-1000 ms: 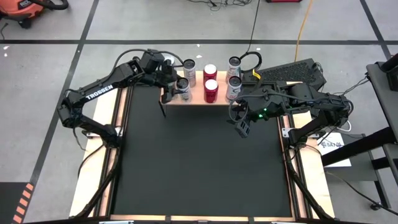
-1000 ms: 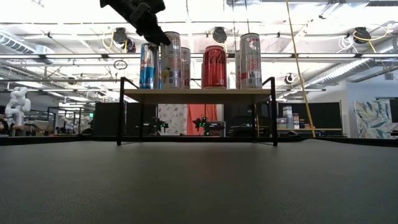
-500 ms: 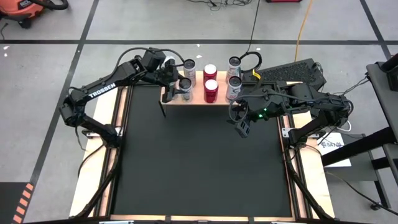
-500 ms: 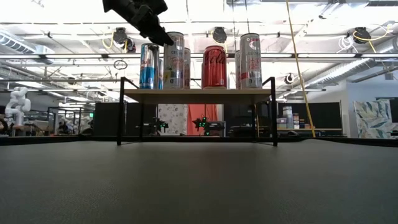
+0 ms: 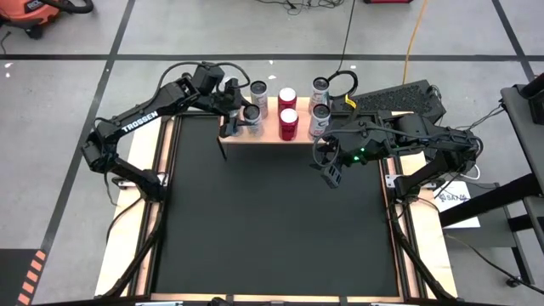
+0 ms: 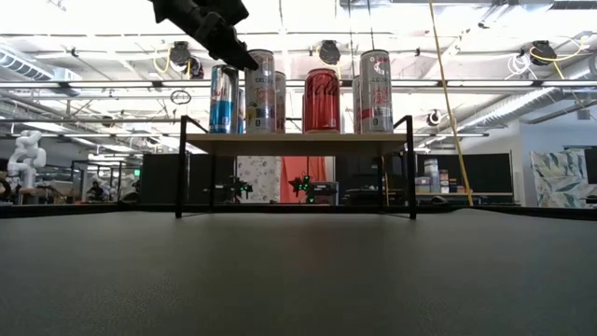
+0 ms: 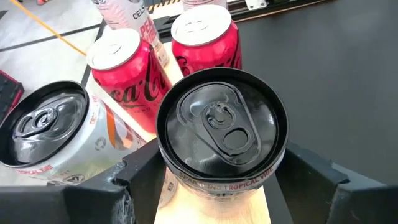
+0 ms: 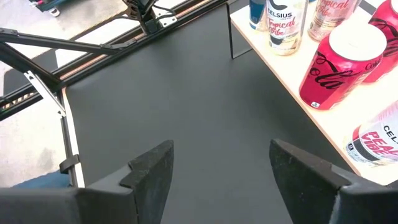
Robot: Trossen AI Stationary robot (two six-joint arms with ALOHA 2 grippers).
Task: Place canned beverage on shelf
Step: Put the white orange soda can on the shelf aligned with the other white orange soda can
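The shelf (image 6: 298,140), a light-wood board on thin black legs, stands at the table's far edge and carries several cans. Among them are two red cola cans (image 5: 288,124), a blue can (image 6: 222,98) and silver ones. My left gripper (image 5: 243,115) is at the shelf's left part, shut on a silver can with a black top (image 7: 221,124). That can stands upright in the near row (image 6: 260,89). My right gripper (image 5: 327,174) hangs open over the black mat just in front of the shelf's right end, with nothing between its fingers (image 8: 217,168). My left gripper holds the silver can by its upper wall just under the top rim (image 7: 166,163), pinched between the two fingers (image 7: 134,177), one on either side. The fingers slant down from the table's left. The can is upright with its base on the shelf board (image 7: 211,202).
Beside the held can, toward the far edge, stands another silver can (image 7: 43,130), and the red cans (image 7: 124,68) stand close on its right. The wide black mat (image 5: 272,229) in front of the shelf is free room. Wooden strips edge the table.
My left gripper has rolled a little at the wrist and shifted slightly toward the table's far edge. The silver can has gone with it and stays upright on the shelf. The gap between its fingers is unchanged.
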